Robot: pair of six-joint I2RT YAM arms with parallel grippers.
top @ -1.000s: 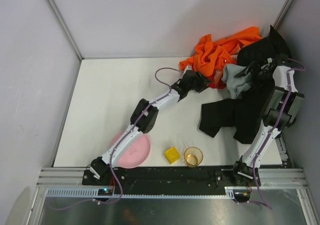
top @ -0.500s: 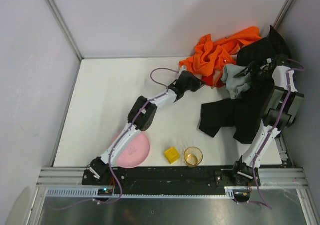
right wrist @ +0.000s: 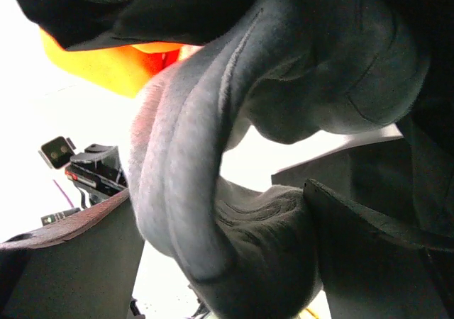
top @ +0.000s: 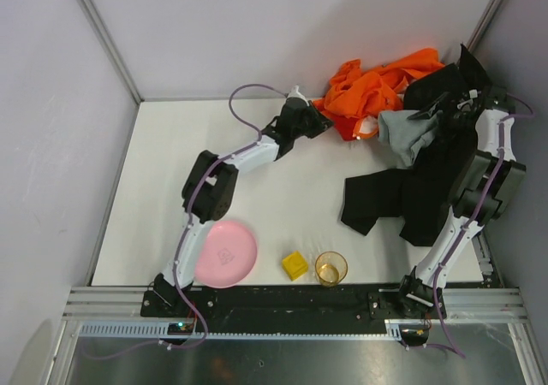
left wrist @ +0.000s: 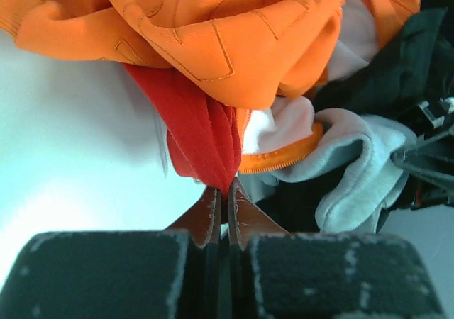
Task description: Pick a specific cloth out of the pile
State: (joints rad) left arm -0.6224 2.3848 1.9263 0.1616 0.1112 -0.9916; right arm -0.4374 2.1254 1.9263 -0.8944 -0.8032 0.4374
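Top view looks straight down from above and behind the arm bases, whole counter (top: 214,162) in frame. Left wrist camera is tight on the pile (left wrist: 234,42) at the far right corner. Right wrist, closer still, shares that heap.

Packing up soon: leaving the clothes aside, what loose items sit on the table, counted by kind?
Pink plate: 1
Yellow block: 1
Amber cup: 1
Total: 3
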